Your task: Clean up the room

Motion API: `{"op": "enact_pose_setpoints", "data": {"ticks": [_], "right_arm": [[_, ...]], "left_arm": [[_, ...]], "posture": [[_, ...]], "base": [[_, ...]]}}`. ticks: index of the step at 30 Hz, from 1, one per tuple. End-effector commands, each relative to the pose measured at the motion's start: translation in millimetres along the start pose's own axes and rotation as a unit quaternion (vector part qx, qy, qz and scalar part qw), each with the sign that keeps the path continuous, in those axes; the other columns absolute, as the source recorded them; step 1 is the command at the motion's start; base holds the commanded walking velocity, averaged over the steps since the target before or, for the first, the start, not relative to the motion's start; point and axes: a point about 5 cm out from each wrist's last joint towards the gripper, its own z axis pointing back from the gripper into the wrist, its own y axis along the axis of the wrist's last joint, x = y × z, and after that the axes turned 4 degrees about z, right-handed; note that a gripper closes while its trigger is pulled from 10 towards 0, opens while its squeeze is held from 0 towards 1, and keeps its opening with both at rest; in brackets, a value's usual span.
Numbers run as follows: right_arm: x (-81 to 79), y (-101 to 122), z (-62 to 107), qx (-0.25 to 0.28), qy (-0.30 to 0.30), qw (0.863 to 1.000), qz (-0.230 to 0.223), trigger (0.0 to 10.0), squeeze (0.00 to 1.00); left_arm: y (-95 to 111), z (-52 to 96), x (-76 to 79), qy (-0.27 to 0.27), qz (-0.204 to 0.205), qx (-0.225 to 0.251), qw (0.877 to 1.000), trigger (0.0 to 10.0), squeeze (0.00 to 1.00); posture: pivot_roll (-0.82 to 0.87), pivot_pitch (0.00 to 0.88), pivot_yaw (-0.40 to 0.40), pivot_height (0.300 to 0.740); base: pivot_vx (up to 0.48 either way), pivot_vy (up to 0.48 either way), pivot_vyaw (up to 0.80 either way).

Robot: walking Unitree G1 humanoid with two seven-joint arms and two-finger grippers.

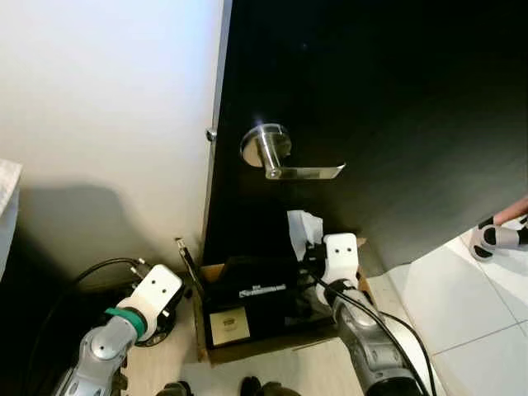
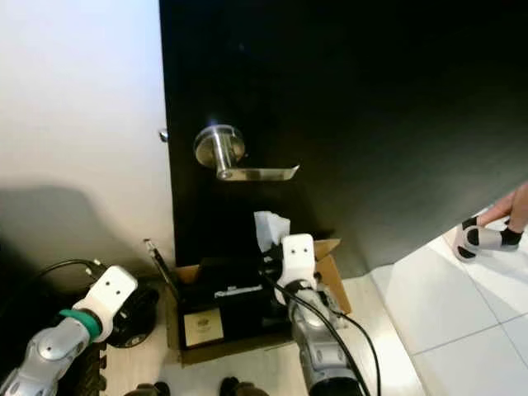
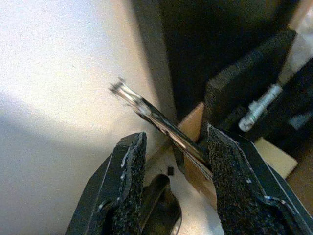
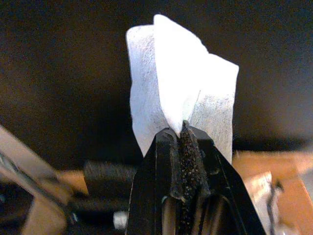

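Note:
My right gripper (image 4: 183,129) is shut on a white tissue (image 4: 171,68), which stands up from the fingertips. It hangs over the right end of an open cardboard box (image 1: 216,351) on the floor at the foot of a black door (image 1: 371,99). The tissue (image 1: 301,227) shows white against the door. My left gripper (image 3: 173,147) is open at the box's left corner. A thin shiny metal rod (image 3: 151,115) stands beyond its fingers and passes behind the right one. The same rod (image 1: 183,252) sticks up from the box corner.
The door has a silver lever handle (image 1: 280,157), and a white wall (image 1: 107,99) stands to its left. Dark items and a tan card (image 1: 229,326) lie in the box. A black cable and a round object (image 1: 153,330) sit at the left. A person's socked foot (image 1: 495,238) is on white tiles at the right.

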Motion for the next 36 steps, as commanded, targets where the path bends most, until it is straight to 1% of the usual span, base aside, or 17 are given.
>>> {"op": "enact_pose_setpoints", "data": {"ticks": [1,3,4,5,6,7,9,11,13,19,20,21,29,30,36], "right_arm": [[-0.3,1.4,0.0,0.004,0.016,1.000,-0.002,10.0,0.00],[-7.3,-13.3,-0.5,-0.049,0.052,0.996,0.051,10.0,0.00],[-7.3,-13.3,-0.5,-0.049,0.052,0.996,0.051,10.0,0.00],[-14.0,-34.8,4.4,-0.113,0.100,0.983,0.106,10.0,0.00],[-15.5,-40.4,6.4,-0.128,0.115,0.978,0.120,10.0,0.00],[-15.5,-40.4,6.4,-0.128,0.115,0.978,0.120,10.0,0.00],[-20.5,-53.8,12.7,-0.169,0.152,0.964,0.138,10.0,0.00],[-22.7,-61.7,16.9,-0.201,0.167,0.957,0.128,10.0,0.00],[-23.0,-62.4,17.5,-0.206,0.168,0.957,0.116,10.0,0.00],[-18.4,-64.2,17.9,-0.220,0.163,0.954,0.124,10.0,0.00],[-16.5,-64.2,17.3,-0.223,0.157,0.954,0.120,10.0,0.02],[-14.4,-63.8,16.4,-0.225,0.150,0.956,0.112,10.0,1.00],[-10.7,-63.1,14.9,-0.232,0.138,0.957,0.105,10.0,1.00],[-9.3,-62.8,14.3,-0.236,0.133,0.957,0.107,10.0,0.00],[-6.8,-62.2,13.4,-0.239,0.126,0.956,0.117,10.0,0.00]], "left_arm": [[-2.3,0.9,5.1,0.001,0.016,-0.004,1.000,10.0,0.00],[-1.7,0.6,6.6,0.000,0.015,-0.003,1.000,10.0,0.00],[-1.7,0.6,6.6,0.000,0.015,-0.003,1.000,10.0,0.00],[-0.8,0.1,8.1,-0.002,0.015,-0.001,1.000,10.0,0.00],[-0.5,-0.1,8.4,-0.003,0.015,-0.001,1.000,10.0,0.00],[-0.5,-0.1,8.4,-0.003,0.015,-0.001,1.000,10.0,0.00],[0.0,-0.5,9.2,-0.005,0.015,-0.001,1.000,10.0,0.00],[0.5,-0.7,9.7,-0.005,0.020,0.000,1.000,10.0,0.00],[1.1,-0.9,9.2,-0.003,0.025,0.001,1.000,10.0,0.00],[2.2,-1.9,7.8,-0.001,0.030,0.003,1.000,10.0,0.00],[2.5,-2.3,7.5,0.000,0.031,0.004,1.000,10.0,0.00],[2.6,-2.5,7.5,0.000,0.031,0.004,1.000,10.0,0.00],[2.4,-2.6,7.5,0.000,0.032,0.004,0.999,10.0,0.00],[2.1,-2.9,7.4,0.000,0.032,0.004,0.999,10.0,0.00],[1.9,-4.4,8.1,0.000,0.036,0.004,0.999,10.0,0.00]], "posture": [[0.01,0.194,-0.120,0.740],[0.01,0.194,-0.120,0.740],[0.01,0.194,-0.120,0.740],[0.02,0.193,-0.119,0.740],[0.02,0.193,-0.119,0.740],[0.02,0.193,-0.119,0.740],[0.02,0.193,-0.119,0.740],[0.02,0.190,-0.117,0.740],[0.02,0.190,-0.117,0.740],[0.02,0.181,-0.112,0.740],[0.02,0.181,-0.112,0.740],[0.02,0.177,-0.112,0.740],[0.02,0.175,-0.112,0.740],[0.02,0.175,-0.112,0.740],[0.02,0.170,-0.114,0.740]], "base": [[0.000,0.000,0.00],[0.000,0.000,0.00],[0.000,0.000,0.00],[0.000,0.000,0.00],[0.000,0.000,0.00],[0.000,0.000,0.00],[0.000,0.000,0.00],[0.000,0.000,0.00],[0.000,0.000,0.00],[0.000,0.000,0.00],[0.000,0.000,0.00],[0.000,0.000,0.00],[0.000,0.000,0.00],[0.000,0.000,0.00],[0.000,0.000,0.00]]}}
